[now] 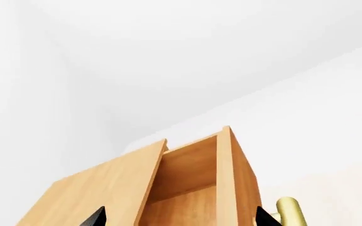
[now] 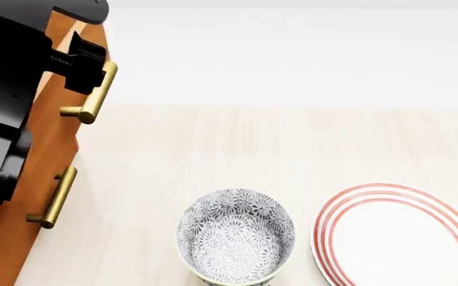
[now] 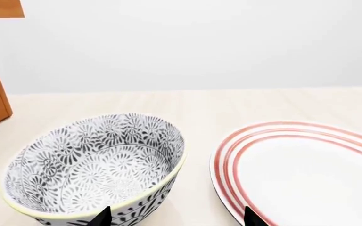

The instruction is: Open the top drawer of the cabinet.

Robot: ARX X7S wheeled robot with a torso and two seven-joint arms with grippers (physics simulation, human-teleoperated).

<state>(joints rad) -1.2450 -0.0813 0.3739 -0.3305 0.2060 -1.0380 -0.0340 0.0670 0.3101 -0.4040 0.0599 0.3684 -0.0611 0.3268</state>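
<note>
No readable text, labels, brands or nos. anywhere in the views. The bowl (image 2: 235,237) & plate (image 2: 400,235) carry only patterns, no writing.

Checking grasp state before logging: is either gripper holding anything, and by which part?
Nothing looks held. Left gripper: fingers spread, the brass handle of the top drawer outside them. Right gripper hangs open in front of bowl and plate.
</note>
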